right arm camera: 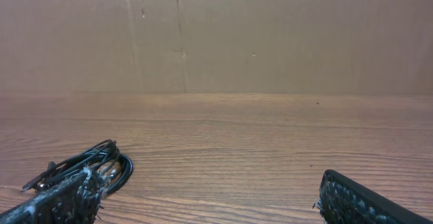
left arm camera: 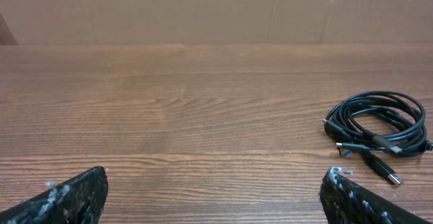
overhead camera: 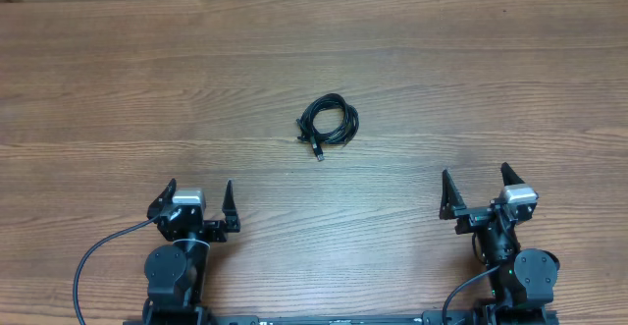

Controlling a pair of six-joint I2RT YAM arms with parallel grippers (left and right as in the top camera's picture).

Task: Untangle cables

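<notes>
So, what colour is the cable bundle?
Black; the cables show best in the left wrist view.

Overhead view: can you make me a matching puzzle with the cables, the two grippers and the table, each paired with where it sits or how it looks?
Things:
1. cables
2. left gripper
3. right gripper
4. table

Places or looks:
a. bottom right of the picture, jaws open
b. brown wood grain, under everything
c. middle of the table, coiled in a bundle
d. bottom left of the picture, jaws open

Pairs: 1-c, 2-d, 3-a, 4-b
</notes>
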